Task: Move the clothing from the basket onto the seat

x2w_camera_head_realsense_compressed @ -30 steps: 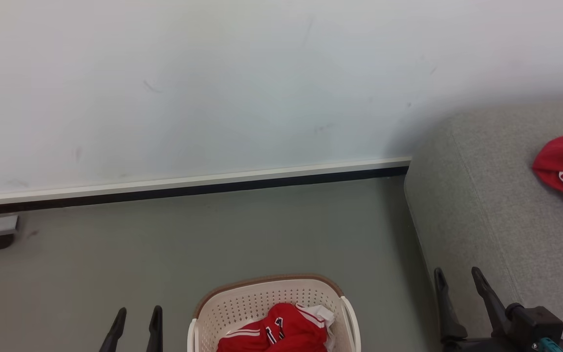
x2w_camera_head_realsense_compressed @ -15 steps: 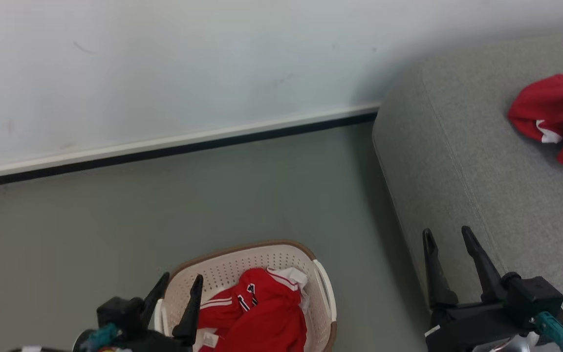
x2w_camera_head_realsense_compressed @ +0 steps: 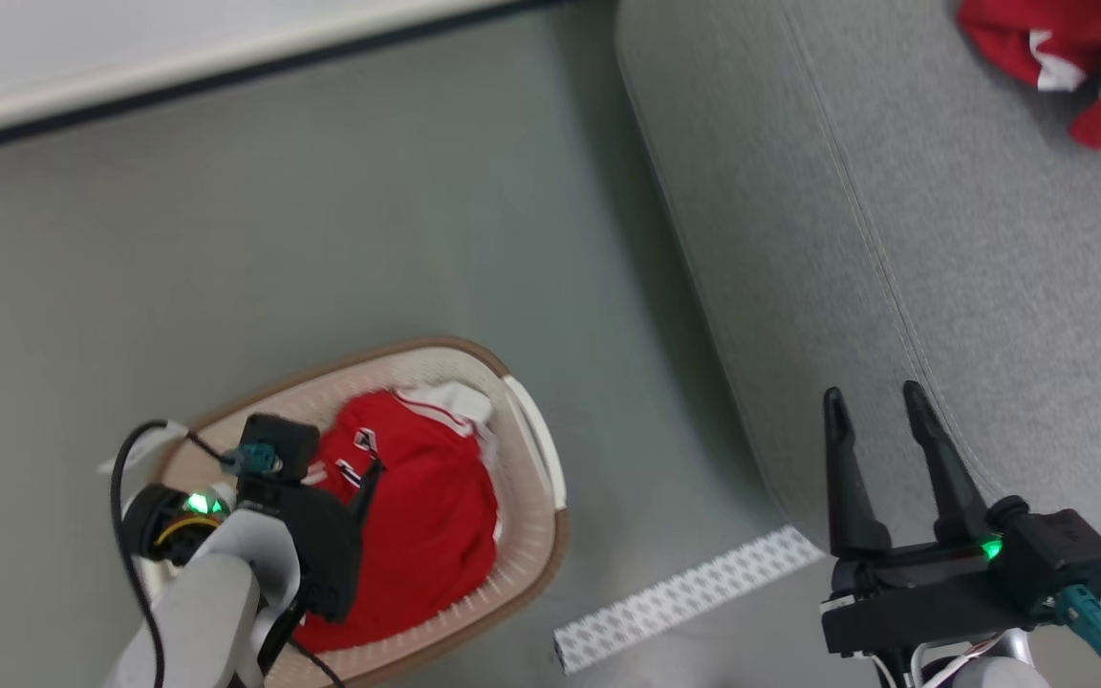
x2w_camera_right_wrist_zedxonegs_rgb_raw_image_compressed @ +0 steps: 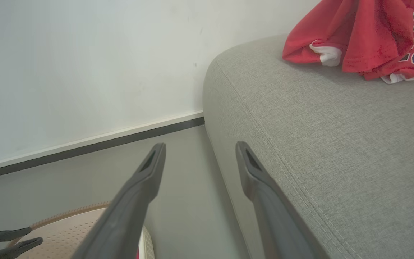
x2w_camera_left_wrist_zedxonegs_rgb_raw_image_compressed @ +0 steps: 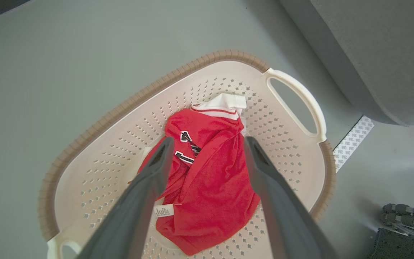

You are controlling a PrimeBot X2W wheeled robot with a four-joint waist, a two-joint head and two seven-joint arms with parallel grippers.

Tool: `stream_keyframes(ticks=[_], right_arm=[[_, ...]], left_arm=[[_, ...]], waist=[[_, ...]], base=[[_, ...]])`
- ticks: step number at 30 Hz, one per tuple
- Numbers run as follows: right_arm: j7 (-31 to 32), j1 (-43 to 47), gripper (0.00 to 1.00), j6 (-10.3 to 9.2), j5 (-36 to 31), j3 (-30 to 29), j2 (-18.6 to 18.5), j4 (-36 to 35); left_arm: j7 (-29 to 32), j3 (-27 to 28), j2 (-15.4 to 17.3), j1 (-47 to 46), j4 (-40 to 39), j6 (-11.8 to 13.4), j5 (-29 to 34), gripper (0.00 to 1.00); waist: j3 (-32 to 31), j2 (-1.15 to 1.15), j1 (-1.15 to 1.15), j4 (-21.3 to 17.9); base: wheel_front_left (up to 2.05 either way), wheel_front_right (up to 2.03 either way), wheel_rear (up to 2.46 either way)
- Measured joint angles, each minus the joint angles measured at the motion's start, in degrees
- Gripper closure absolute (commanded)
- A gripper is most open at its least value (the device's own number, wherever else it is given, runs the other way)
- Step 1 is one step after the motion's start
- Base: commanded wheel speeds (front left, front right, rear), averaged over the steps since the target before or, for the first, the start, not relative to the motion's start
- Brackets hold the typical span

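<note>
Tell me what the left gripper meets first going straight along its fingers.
Probably the red garment lying in the basket: the left gripper, open, points straight at it; depth unclear.

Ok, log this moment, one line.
left gripper: open, over red garment in basket | right gripper: open, empty, near seat | second garment: on seat

Wall (x2w_camera_right_wrist_zedxonegs_rgb_raw_image_compressed: 84, 64): white and plain, with a few faint dark scuffs.
Skirting (x2w_camera_right_wrist_zedxonegs_rgb_raw_image_compressed: 84, 144): a white strip over a dark band where the wall meets the floor.
Floor (x2w_camera_head_realsense_compressed: 321, 220): smooth, matte grey-green.
Tape (x2w_camera_head_realsense_compressed: 684, 597): a pale strip with small printed marks, flat on the floor at the seat's near corner.
Furniture: the seat (x2w_camera_head_realsense_compressed: 895, 191), grey woven fabric, by the wall.
Light: even, with a soft shadow along the seat's side.
</note>
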Motion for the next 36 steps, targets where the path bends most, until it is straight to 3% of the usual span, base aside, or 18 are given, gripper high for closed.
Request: stream_keyframes(ticks=[9,15,20,28,36], right_arm=[[-1.3,0.7,0.0,0.0,1.0,2.0,0.0,-0.3],[-1.8,3.4,0.0,0.0,1.0,2.6,0.0,-1.1],[-1.8,6.1,0.0,0.0,0.7,2.1,0.1,-2.8],[-2.2,8.1,0.0,0.0,1.4,3.4,0.1,-4.9],[-2.2,10.4,0.0,0.0,0.3,3.4,0.1,-6.3]], left_arm=[[0.6,-4.2,0.1,-7.1,10.2,-0.3,3.8,0.0],[-1.1,-6.1,-0.8,-11.3,15.0,1.6,6.1,0.0],[-2.4,-7.2,-0.4,-15.5,18.6,5.2,8.0,0.0],[-1.5,-8.6,-0.5,-19.7,24.5,8.1,9.8,0.0],[-0.8,-10.0,-0.3,-22.8,28.4,9.1,10.8,0.0]], waist=[[9.6,0.0,-0.01,-5.8],[14.8,0.0,-0.01,-7.8],[18.1,0.0,-0.01,-8.3],[21.5,0.0,-0.01,-7.7],[23.6,-0.01,-0.02,-6.7]], base=[[0.0,0.0,0.0],[0.0,0.0,0.0],[0.0,0.0,0.0],[0.0,0.0,0.0],[0.0,0.0,0.0]])
